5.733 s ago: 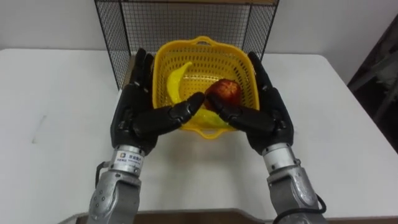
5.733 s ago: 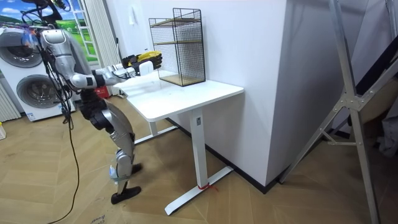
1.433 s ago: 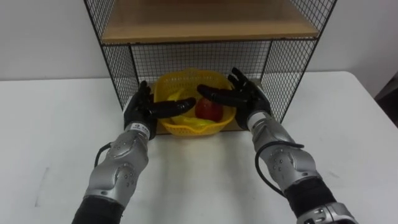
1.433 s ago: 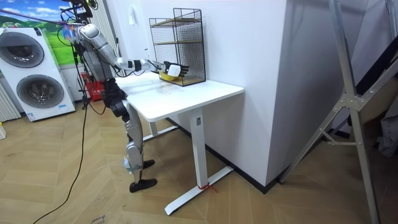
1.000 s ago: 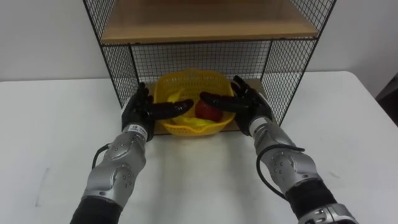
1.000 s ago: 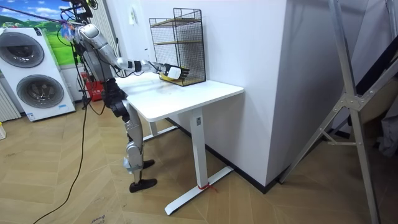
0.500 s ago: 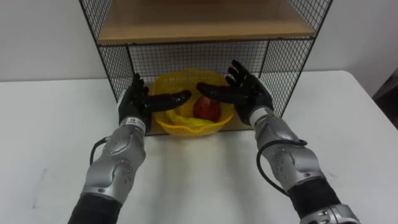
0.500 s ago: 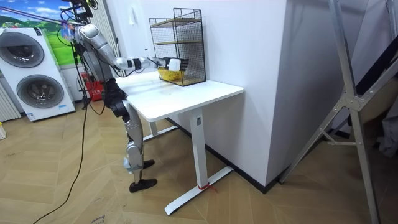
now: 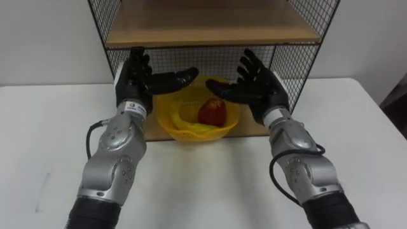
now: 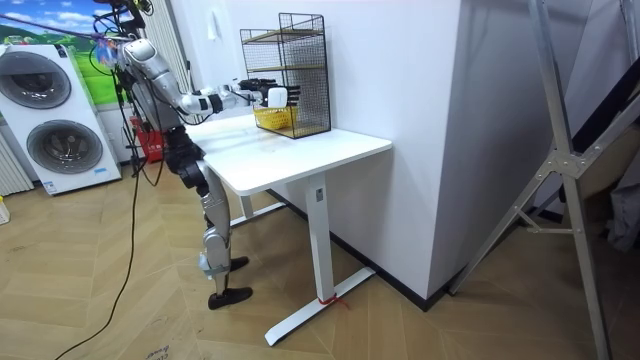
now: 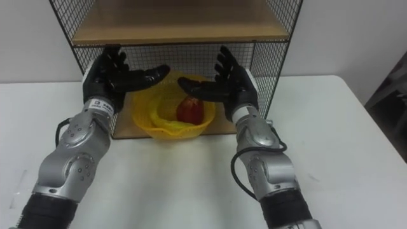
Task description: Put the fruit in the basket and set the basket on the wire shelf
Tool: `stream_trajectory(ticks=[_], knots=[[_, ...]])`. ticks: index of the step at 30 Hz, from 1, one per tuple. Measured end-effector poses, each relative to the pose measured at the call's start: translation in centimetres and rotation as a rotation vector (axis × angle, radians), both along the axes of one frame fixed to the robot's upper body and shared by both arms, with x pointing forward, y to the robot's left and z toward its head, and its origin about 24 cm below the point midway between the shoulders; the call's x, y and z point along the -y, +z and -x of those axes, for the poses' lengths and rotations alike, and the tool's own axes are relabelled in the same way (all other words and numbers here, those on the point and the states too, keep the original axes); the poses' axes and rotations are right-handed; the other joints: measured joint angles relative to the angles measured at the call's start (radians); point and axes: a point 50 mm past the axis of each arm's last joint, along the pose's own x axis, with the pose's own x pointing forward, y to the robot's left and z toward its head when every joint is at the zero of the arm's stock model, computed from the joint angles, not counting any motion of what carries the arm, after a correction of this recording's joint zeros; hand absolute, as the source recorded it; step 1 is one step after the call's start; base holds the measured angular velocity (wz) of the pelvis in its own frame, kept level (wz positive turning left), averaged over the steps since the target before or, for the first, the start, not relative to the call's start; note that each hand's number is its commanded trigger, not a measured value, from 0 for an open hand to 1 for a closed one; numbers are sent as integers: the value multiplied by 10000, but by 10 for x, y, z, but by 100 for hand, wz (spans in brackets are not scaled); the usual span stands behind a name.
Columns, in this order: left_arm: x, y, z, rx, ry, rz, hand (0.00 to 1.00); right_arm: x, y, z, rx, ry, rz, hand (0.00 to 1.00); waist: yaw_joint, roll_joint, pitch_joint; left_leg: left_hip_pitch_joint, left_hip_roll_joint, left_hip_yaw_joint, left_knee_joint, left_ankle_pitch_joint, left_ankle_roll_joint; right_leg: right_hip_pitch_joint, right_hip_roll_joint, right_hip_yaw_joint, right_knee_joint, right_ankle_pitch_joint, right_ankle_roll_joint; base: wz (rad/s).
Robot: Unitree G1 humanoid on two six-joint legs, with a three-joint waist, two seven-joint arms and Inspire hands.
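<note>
The yellow basket (image 9: 197, 124) rests on the bottom board of the black wire shelf (image 9: 287, 58), near its open front. Inside it lie a red apple (image 9: 211, 112) and a yellow banana (image 9: 180, 118). My left hand (image 9: 137, 80) hovers open above the basket's left rim, thumb pointing inward. Over the right rim my right hand (image 9: 259, 89) is held open too, palm facing left. Neither hand touches the basket. In the room view I stand at the end of the table (image 10: 300, 152) on the room view's left, both arms stretched toward the shelf (image 10: 290, 75).
A wooden upper board (image 9: 210, 28) spans the shelf just above my hands. Mesh walls close the shelf's sides and back. White tabletop (image 9: 210, 184) lies in front. Washing machines (image 10: 45, 120) stand at the room view's left, a metal frame (image 10: 560, 150) at its right.
Both hands have let go of the basket's sides and risen, fingers spread. The basket stays on the shelf's bottom board; 5.7 s ago it was held in front of the shelf.
</note>
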Motion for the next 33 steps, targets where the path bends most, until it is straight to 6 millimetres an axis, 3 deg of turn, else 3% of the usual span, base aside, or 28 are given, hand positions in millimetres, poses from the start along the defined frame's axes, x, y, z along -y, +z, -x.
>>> stream_trajectory(ticks=[8, 17, 22, 25, 28, 33], knots=[[-3, 0, 11, 463, -37, -608, 0, 3, 4, 13, 551, 5, -130, 0, 4, -15, -9, 25, -2, 45, -61, 10, -16, -19, 32, 146, -1, -36, 48, -1], [-6, -29, 36, -297, -404, -638, 0, 9, -12, 38, 173, -170, -30, 0, 25, -17, -31, 69, 8, 97, -81, -16, -63, -17, 29, 172, 3, -81, 107, -1], [-10, -34, 48, -316, -514, -603, 0, 10, -9, 43, 454, -87, 505, 0, -1, 13, -44, 37, 18, 149, -110, -14, -64, -79, 28, 180, -6, -75, 110, -2], [-11, -35, 56, -179, -613, -634, 0, 10, -4, 46, 837, -95, 595, 0, -18, 59, -77, 33, 23, 176, -117, -15, -63, -97, 20, 180, -15, -75, 114, -1], [-13, -41, 67, -265, -741, -622, 0, 10, -1, 47, 1126, -47, 1070, 0, -24, 93, -160, -40, 30, 216, -129, -15, -64, -202, 14, 188, -2, -71, 117, -3], [-18, -46, 88, -141, -911, -294, 0, 15, 6, 72, 1781, 40, 1422, 0, 32, 116, -178, -284, 29, 201, -113, -15, -65, -428, 20, 188, 9, -74, 118, 1]])
